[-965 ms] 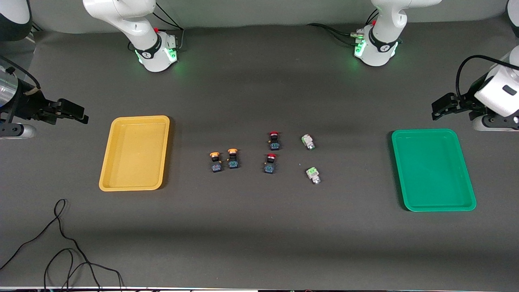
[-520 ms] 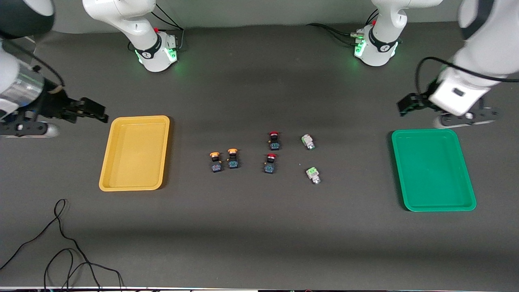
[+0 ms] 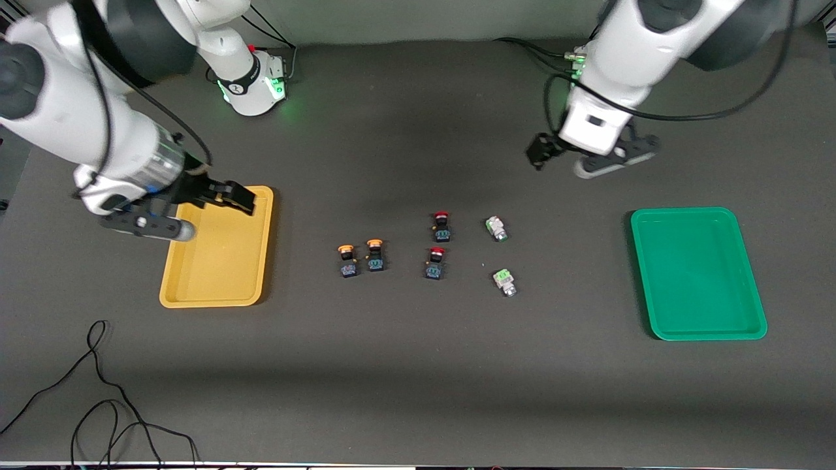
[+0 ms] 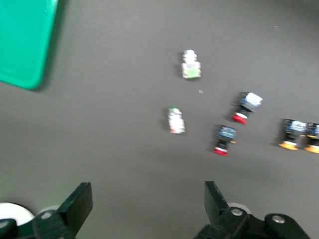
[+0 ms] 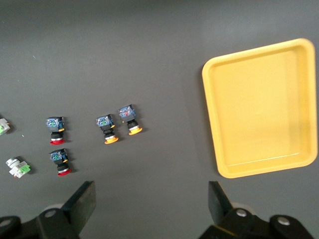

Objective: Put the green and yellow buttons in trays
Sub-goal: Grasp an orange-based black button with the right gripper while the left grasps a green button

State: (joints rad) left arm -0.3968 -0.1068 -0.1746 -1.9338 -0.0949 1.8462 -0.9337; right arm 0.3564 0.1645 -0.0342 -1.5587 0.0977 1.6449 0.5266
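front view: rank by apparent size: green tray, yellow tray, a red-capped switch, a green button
1. green tray and yellow tray: look about alike, no clear winner.
2. red-capped switch.
3. green button: only slightly smaller, a close call.

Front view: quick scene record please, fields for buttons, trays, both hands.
yellow buttons: two, side by side on the table, toward the yellow tray's end
green buttons: two, on the table, toward the green tray's end
red buttons: two, between those pairs
yellow tray: holds no button
green tray: holds no button
left hand: open, holding nothing, over bare table
right hand: open, holding nothing, over the yellow tray
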